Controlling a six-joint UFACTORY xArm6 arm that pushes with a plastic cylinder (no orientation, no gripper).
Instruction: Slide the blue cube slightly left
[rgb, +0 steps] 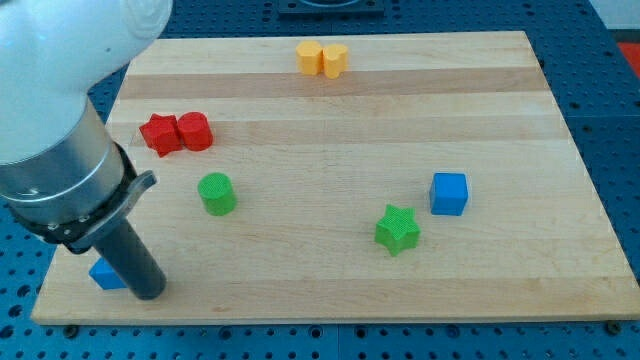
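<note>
One dark rod, no jaws to open or close — my tip (148, 294) sits low at the board's near-left corner, pressing on nothing that I can be sure of. A small blue block (105, 274) lies just beside it at about nine o'clock, partly hidden behind the rod, so its shape and whether it touches are hard to judge.

The blue cube (449, 193) named in the task lies well apart from my tip, out at roughly two o'clock across the pale wooden board (330, 110), toward the view's right. To nudge it left, my tip would probably need to get round to the cube's three-o'clock face first.

A green star-shaped block (397, 229) sits near the cube at its seven o'clock — close to a direct path. The green cylinder (216, 193) stands at one o'clock from my tip.
</note>
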